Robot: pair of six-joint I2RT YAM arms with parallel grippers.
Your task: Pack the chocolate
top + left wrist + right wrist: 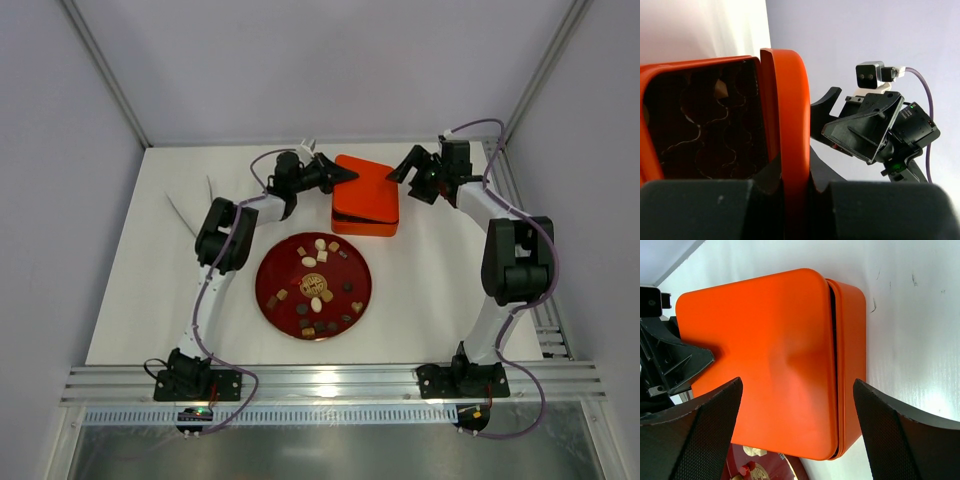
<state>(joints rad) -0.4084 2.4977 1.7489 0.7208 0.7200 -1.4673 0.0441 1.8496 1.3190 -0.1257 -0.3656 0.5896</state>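
Observation:
The chocolate [318, 282] lies as several small brown, tan and cream pieces on a round dark-red plate [275, 262]. Behind the plate stands the orange box [365, 195]. My left gripper [345, 175] is shut on the left edge of its lid [790, 100], with orange rim pinched between the fingers [795, 175]. The lid [765, 355] sits slightly askew on the base [852, 355], and a dark brown insert [705, 125] shows underneath. My right gripper [400, 172] hangs open by the box's right side, fingers [700, 430] spread with nothing between them [797, 430].
Two thin white strips [190, 215] lie on the white table at the left. The enclosure's back wall runs just behind the box. The plate's edge [760, 470] with a few sweets shows below the box in the right wrist view.

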